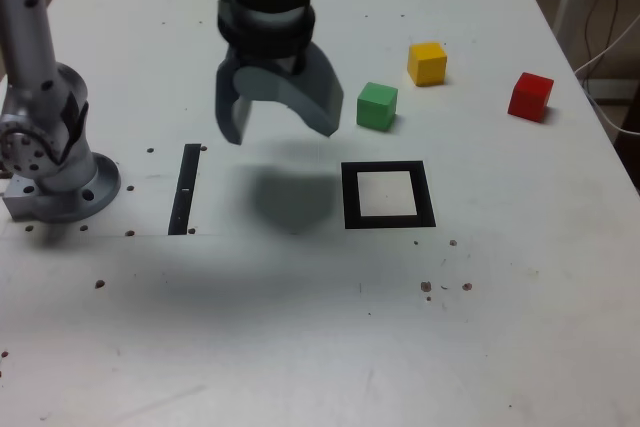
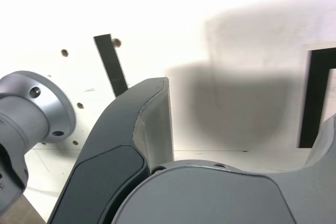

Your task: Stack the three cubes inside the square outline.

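Three cubes lie apart on the white table: a green one (image 1: 377, 106), a yellow one (image 1: 427, 63) behind it, and a red one (image 1: 530, 96) towards the exterior view's right. The square outline (image 1: 388, 195), black with a white centre, lies in front of the green cube with nothing in it. My gripper (image 1: 280, 125) hangs above the table to the left of the green cube in the exterior view, open and holding nothing. In the wrist view one finger (image 2: 149, 129) shows with a dark edge of the square outline (image 2: 315, 98) beyond; no cube shows there.
The arm's grey base (image 1: 55, 172) stands at the exterior view's left edge. A narrow black strip (image 1: 185, 189) lies flat between the base and the outline. Small holes and brown specks dot the table top (image 1: 300, 347).
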Controlling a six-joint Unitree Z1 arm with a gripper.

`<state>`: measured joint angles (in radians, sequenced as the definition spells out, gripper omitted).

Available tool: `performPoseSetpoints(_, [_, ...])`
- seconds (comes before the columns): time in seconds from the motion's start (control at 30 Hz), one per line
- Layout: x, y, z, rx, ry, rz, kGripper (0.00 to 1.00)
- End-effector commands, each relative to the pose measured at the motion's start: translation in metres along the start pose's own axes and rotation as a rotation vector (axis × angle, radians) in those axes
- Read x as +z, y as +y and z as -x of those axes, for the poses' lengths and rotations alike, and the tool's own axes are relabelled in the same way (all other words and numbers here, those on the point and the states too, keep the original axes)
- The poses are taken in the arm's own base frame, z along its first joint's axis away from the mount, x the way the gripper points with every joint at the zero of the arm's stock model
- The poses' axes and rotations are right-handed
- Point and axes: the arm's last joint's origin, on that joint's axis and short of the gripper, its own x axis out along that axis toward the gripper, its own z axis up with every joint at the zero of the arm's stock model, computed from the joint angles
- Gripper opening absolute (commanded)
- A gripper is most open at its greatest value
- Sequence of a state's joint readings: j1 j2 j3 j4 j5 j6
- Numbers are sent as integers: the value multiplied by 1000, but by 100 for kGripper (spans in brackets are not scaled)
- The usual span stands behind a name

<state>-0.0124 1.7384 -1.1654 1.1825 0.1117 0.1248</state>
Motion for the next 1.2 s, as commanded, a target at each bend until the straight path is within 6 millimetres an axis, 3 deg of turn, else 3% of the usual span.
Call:
performPoseSetpoints(0.0, [8, 4, 2, 3, 5, -2, 100])
performPoseSetpoints(0.6, [80, 31, 23, 15, -14, -32, 100])
performPoseSetpoints(1.17, [138, 79, 29, 33, -65, -22, 100])
